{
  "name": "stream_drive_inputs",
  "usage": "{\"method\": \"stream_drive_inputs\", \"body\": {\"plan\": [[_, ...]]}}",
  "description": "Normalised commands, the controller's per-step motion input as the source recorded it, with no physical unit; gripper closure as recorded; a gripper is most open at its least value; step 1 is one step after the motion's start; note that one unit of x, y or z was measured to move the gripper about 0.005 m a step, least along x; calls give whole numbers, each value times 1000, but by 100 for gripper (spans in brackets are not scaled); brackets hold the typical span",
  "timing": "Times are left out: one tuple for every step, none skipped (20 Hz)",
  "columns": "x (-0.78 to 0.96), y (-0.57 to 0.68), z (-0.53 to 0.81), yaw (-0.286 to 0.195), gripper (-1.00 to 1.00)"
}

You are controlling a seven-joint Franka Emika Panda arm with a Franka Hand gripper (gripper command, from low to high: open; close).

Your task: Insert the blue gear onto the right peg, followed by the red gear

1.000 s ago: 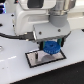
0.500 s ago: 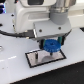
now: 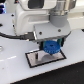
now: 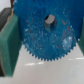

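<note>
Wrist view shows the blue gear (image 4: 44,31) clamped between the hand's fingers (image 4: 11,42), just under the hand (image 3: 49,40) and low over the grey plate (image 3: 33,59). Neither peg is visible in that view, so a misaligned hub could jam on the pin.

The white arm points straight down, its tool (image 3: 50,44) clamped shut.

no readable text, label, brand or number shows in either view (both are rather blurred).
</note>
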Motion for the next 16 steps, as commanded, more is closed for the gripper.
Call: {"method": "stream_drive_inputs", "body": {"plan": [[310, 89, 94, 0, 100], [319, 95, 24, 0, 100], [0, 0, 69, 0, 100], [83, 46, 331, 0, 100], [160, 31, 417, 0, 100], [174, 6, 451, 0, 100], [126, 0, 311, 0, 100], [31, 0, 106, 0, 100], [292, 15, -67, 0, 100], [295, 3, 181, 0, 100], [333, 9, 94, 0, 100], [311, 20, 105, 0, 100], [334, 4, -7, 0, 100], [302, -10, -21, 0, 100], [249, -31, -133, 0, 100], [232, -36, -159, 0, 100]]}}
